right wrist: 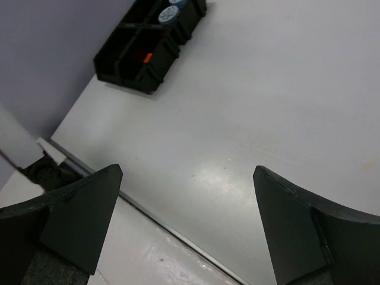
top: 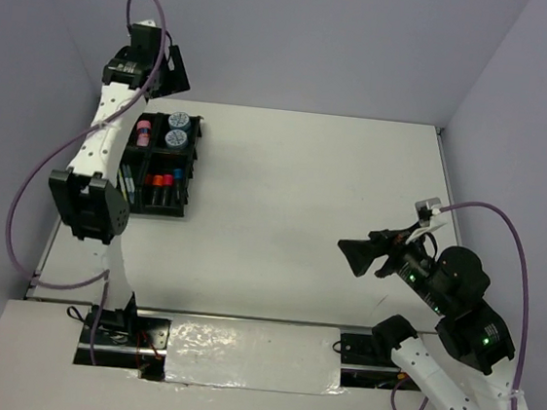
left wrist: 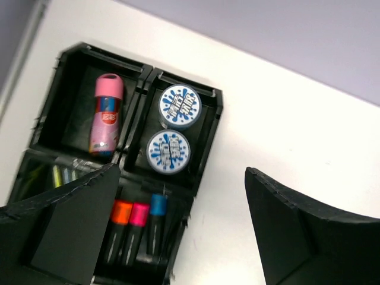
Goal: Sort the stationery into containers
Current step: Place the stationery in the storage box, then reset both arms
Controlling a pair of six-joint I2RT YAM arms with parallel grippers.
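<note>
- L gripper (left wrist: 181, 175): jaws spread wide, nothing betw. them. Hangs above organiser tray (left wrist: 138, 107), no contact w/ it.
- R gripper (right wrist: 187, 172): jaws spread wide, empty. Held above table (top: 301, 218) on right side, well apart from tray.
- Tray: black, w/ dividers, four compartments seen. Sits on far-left part of table, near its left edge.
- Compartments below named as in left wrist view.
- Upper-left comp.: pink tube (left wrist: 107, 116) lying flat, cap end toward tray's outer wall.
- Upper-right comp.: upper tub (left wrist: 180, 107) and lower tub (left wrist: 168, 152), both round, blue-white lids up, just beside each other.
- Lower-right comp.: three short black markers (left wrist: 139, 217) side by side. Caps orange, pink-red, blue, all pointing toward the tubs.
- Lower-left comp.: thin pens (left wrist: 56, 175), one yellow-green visible. Rest hidden behind L finger, so count cannot be told.
- All stationery seen lies inside tray.
</note>
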